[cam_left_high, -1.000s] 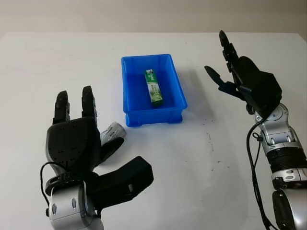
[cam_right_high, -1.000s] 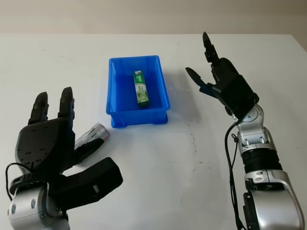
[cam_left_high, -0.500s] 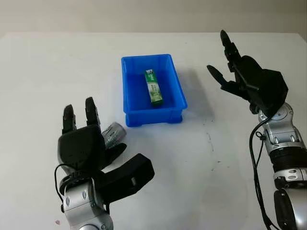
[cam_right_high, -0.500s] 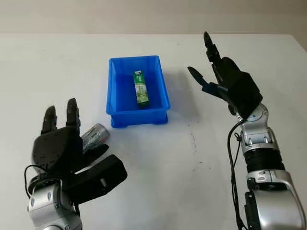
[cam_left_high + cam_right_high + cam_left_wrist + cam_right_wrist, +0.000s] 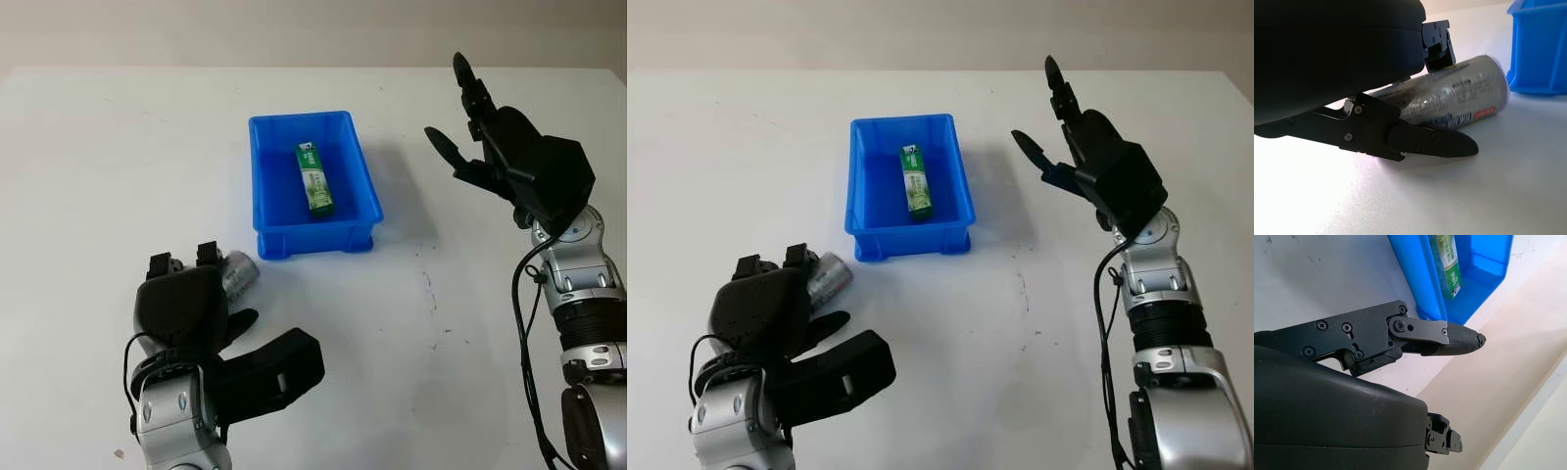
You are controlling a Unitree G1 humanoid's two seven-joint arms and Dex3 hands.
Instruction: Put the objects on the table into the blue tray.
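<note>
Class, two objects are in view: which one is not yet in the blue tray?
The silver can, lying on its side on the table beside the tray, under the left hand. The green box lies inside the tray.

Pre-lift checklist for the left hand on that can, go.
1. Left hand over the silver can, fingers curling around it: ok.
2. Grip fully closed on the can: not yet; the can lies on the table.
3. Blue tray has room beside the green box: ok.
4. Path from can to tray free of obstacles: ok.
5. Right hand open, raised right of the tray, out of the way: ok.
</note>
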